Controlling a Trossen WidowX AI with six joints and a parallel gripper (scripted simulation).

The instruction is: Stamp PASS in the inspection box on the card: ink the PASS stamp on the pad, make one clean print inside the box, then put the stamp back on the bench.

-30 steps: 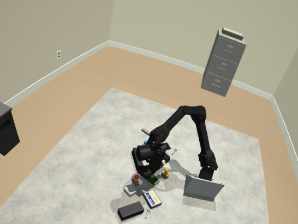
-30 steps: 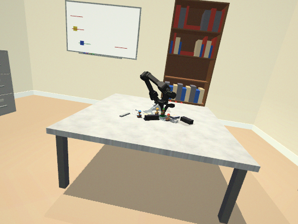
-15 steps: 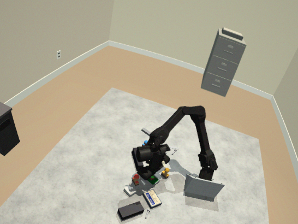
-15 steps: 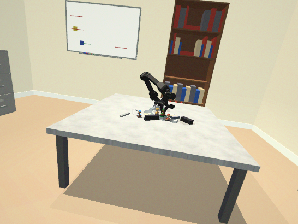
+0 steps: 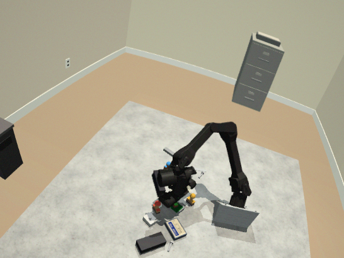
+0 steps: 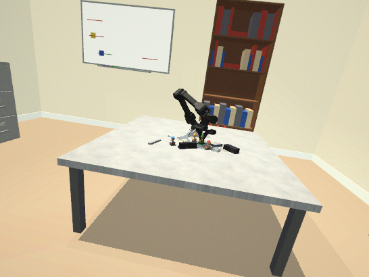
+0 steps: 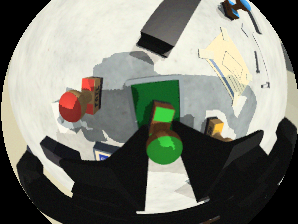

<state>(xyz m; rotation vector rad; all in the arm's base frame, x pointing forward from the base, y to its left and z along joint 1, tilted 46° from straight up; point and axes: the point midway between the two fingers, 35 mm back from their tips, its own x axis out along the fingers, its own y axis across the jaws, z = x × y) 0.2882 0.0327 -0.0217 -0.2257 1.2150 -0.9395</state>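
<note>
Stamp: green-topped stamp with a brown body and round green knob, at the green ink pad in a grey tray; inking looked like the step in hand.
Fingers: black fingers were closed on the stamp.
Pressing: called for a straight, level push, light and even, so that the whole face took ink without a smear.
Lift: wanted to go straight up, well clear of the tray wall and the yellow-topped wooden stamp beside the pad.
Grip: needed to stay firm, since a twist would have skewed the print.
Card: cream card with outlined boxes, mostly hidden by the arm from above; its lettering was too small to read.
Stamp face: out of sight; contact with the ink could not be told.
</note>
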